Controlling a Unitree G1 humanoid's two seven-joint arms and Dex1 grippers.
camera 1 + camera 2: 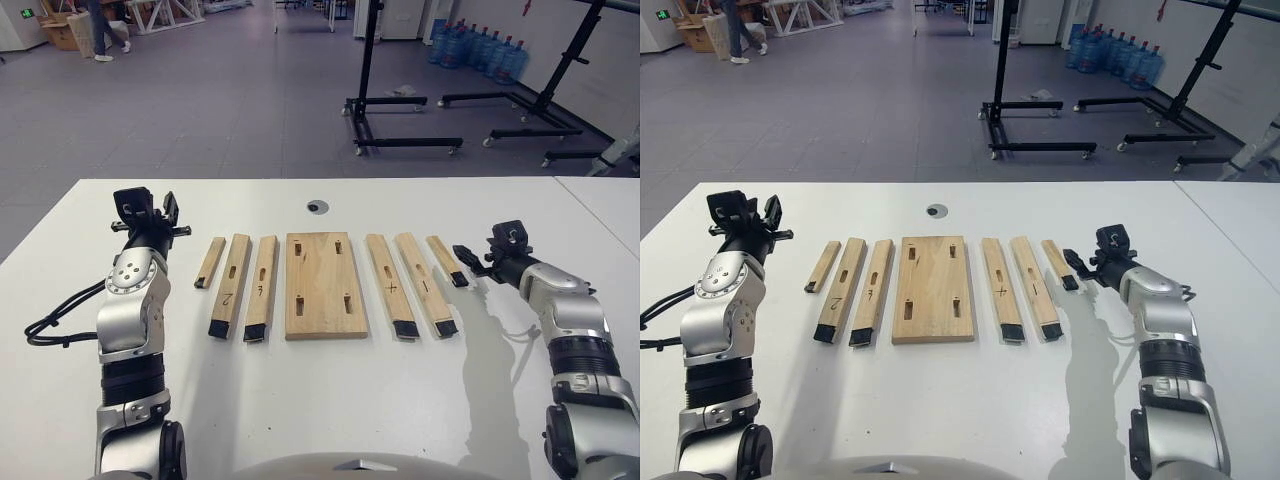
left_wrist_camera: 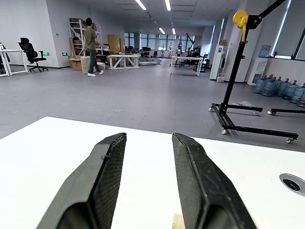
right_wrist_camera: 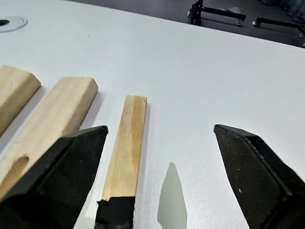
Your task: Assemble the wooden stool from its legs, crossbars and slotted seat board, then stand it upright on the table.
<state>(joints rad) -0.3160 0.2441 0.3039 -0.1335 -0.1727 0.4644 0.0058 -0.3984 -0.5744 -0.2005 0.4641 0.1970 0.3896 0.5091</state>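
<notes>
so nothing is joined yet: the slotted seat board (image 1: pixel 325 285) lies flat on the table (image 1: pixel 320 420) with the long legs and short crossbars in rows on either side, so this looks like the first pick. the right gripper (image 3: pixel 161 132) is low over the table with its fingers wide apart. the right short crossbar (image 3: pixel 125 143) lies between them, close to the finger nearer the seat board, taped end towards the wrist. next, i'd judge, that gripper must shift over to centre on the crossbar, drop, then close across its narrow width. the right forearm reaches forward and angles inward towards the parts. the left forearm reaches forward, nearly level; the left gripper (image 2: pixel 148 137) is raised, fingers apart and holding nothing, with the left short crossbar (image 1: pixel 210 262) just beside it, on its inner side.
</notes>
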